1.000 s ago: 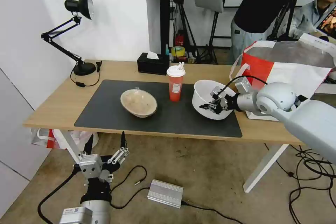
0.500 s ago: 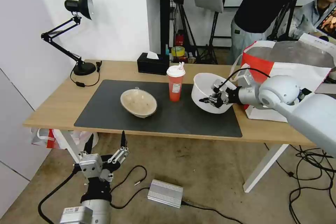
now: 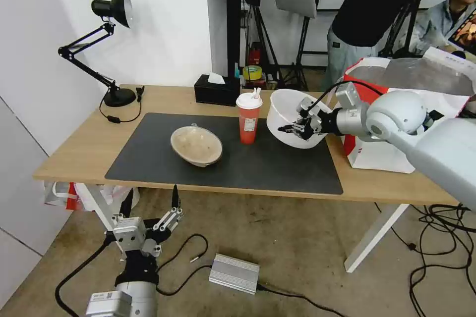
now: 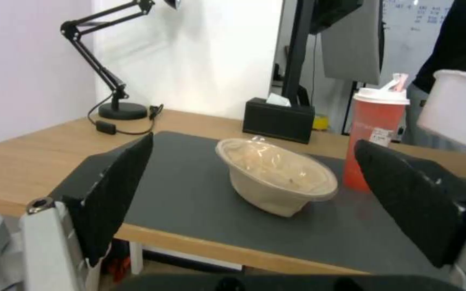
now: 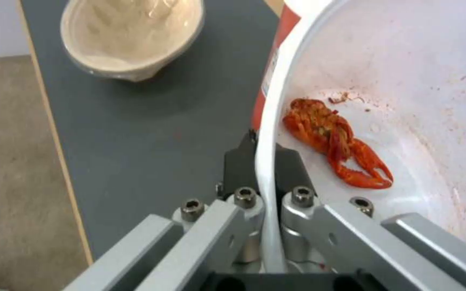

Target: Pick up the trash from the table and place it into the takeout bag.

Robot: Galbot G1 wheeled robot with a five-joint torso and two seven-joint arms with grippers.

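Right gripper (image 3: 292, 129) clamped on the rim of the white bowl (image 3: 287, 114), holding it tilted above the mat's (image 3: 148, 158) right end, beside the red cup (image 3: 248, 118). One crayfish scrap (image 5: 335, 141) inside. Beige bowl (image 3: 196, 145) resting mid-mat. Red-and-white bag (image 3: 396, 104) standing open at the table's (image 3: 79, 153) right end. Left gripper (image 3: 151, 210) parked in front of the table's front edge, fingers spread wide, holding nothing.

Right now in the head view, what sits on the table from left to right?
Desk lamp → beige bowl → tissue box → red cup → white bowl, clamped in the right gripper → takeout bag.
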